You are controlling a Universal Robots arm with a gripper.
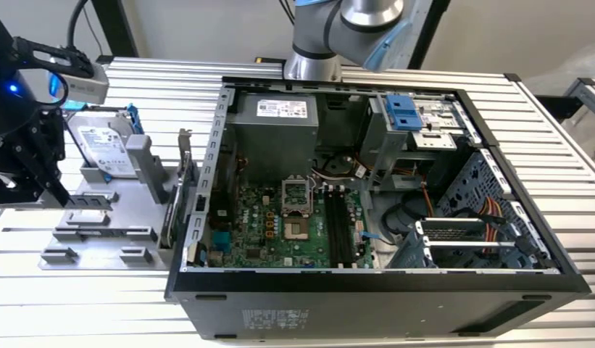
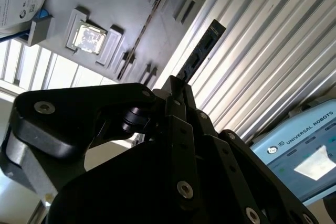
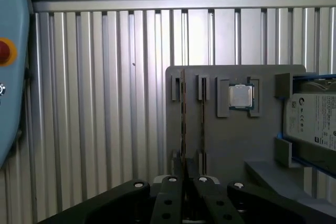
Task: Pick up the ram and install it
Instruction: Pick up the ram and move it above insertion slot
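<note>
Ribbed metal tabletop (image 1: 85,304). At centre, open black computer case (image 1: 375,281), lying on its side: green motherboard (image 1: 268,232) with bare processor socket (image 1: 295,196), black memory slots (image 1: 340,232) just beside the socket, grey power supply (image 1: 273,127) at the far end, blue drive bracket (image 1: 404,112) towards the exterior view's right. Behind the case, base of the robot arm (image 1: 317,43). On the exterior view's left, grey fixture plate (image 1: 94,232) carrying a tilted silver hard drive (image 1: 102,148); expansion card (image 1: 184,188) upright between plate and case. Black tool (image 1: 34,190) over the plate's outer edge.
</note>
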